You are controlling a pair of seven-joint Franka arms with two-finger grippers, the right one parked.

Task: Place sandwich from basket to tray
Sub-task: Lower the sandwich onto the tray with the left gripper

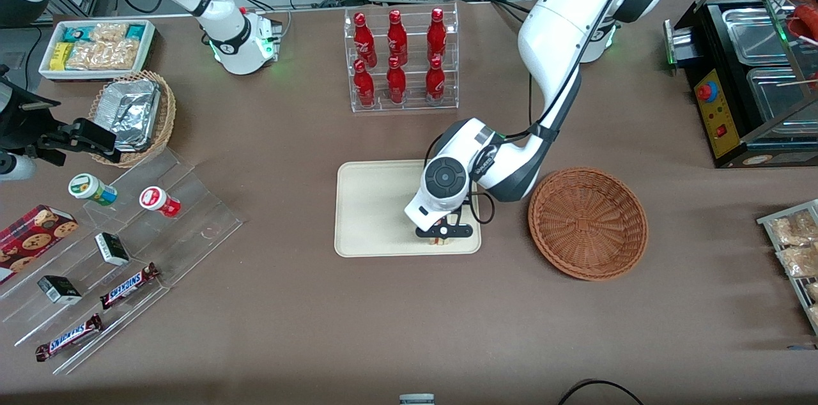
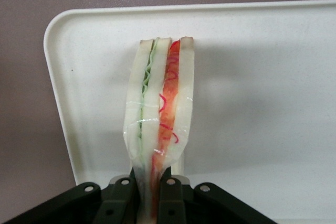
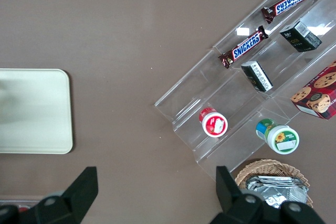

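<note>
Presently my gripper [image 2: 152, 195] is closed on the sandwich [image 2: 159, 108], both fingers pinching one end of the wrapped wedge, with its green and red filling layers running away from the jaws. The wedge hangs low over the cream tray [image 2: 262, 77], near the tray's corner; whether its free end already touches the tray surface I cannot tell. In the front view my gripper [image 1: 442, 234] stands over the tray [image 1: 370, 207] close to the edge nearer the front camera, at the end toward the brown wicker basket [image 1: 588, 223]. That basket sits just beside the tray and shows nothing inside it. Assessment: pick-up and transfer are done; what remains is to settle the sandwich flat, release it, and lift clear. My forearm reaches in from above the basket side, the wrist bent so the fingers point straight down at the tray.
</note>
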